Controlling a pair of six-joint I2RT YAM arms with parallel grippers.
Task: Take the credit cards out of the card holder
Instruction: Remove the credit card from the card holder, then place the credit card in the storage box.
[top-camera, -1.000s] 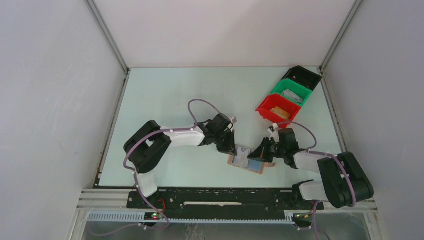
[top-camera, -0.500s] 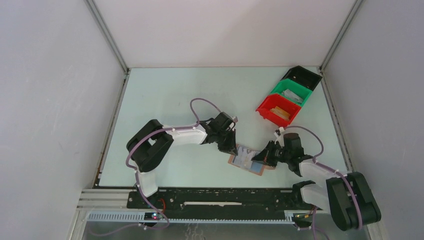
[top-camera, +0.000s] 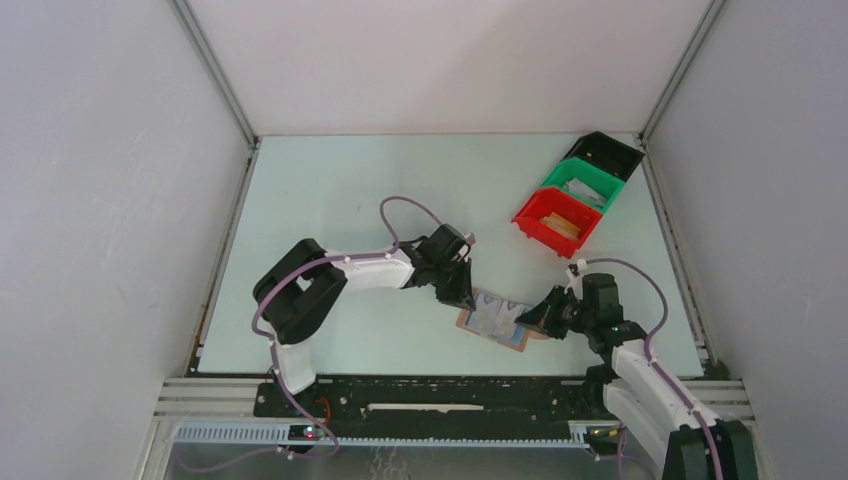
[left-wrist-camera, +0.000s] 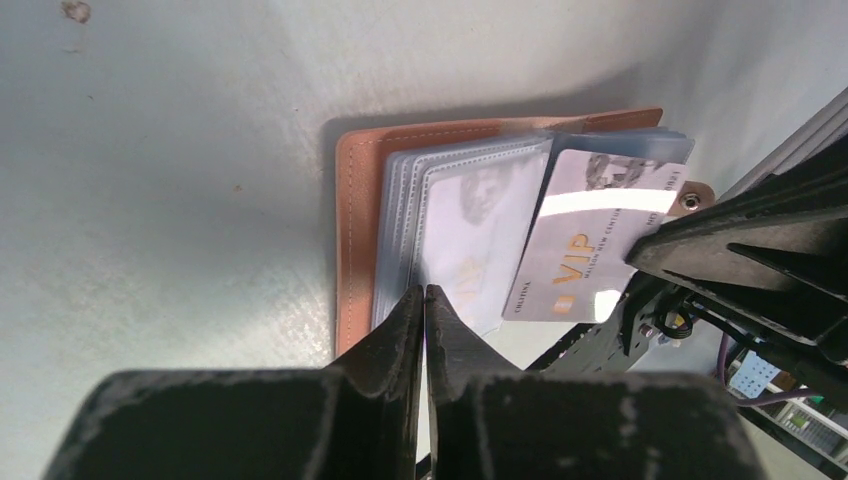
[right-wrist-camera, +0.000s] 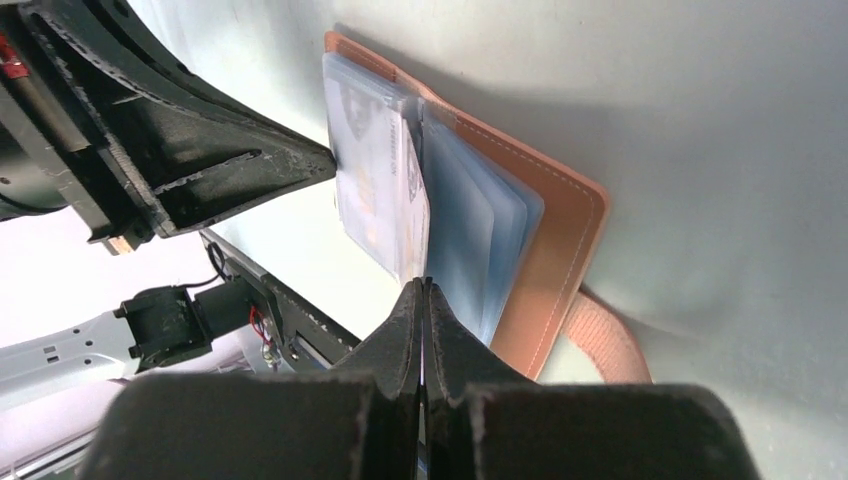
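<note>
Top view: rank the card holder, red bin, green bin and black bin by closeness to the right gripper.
1. Card holder, at the right gripper's tips.
2. Red bin, farther back.
3. Green bin, behind red.
4. Black bin, far corner.

Matt brown leather with pale stitching for the card holder (left-wrist-camera: 352, 240); clear, shiny plastic for its sleeves (left-wrist-camera: 470, 220); glossy glare on the credit card (left-wrist-camera: 590, 230); rough matt black plastic fingers (left-wrist-camera: 395, 335); smooth matt counter (left-wrist-camera: 180, 180).

around card holder (top-camera: 492, 325) | 10 o'clock: left end effector (top-camera: 466, 299) touching | 3 o'clock: right end effector (top-camera: 523, 318) on credit card (left-wrist-camera: 590, 235) | 1 o'clock: red bin (top-camera: 535, 228), well apart | 12, 8 o'clock: open bench (top-camera: 400, 180)
</note>
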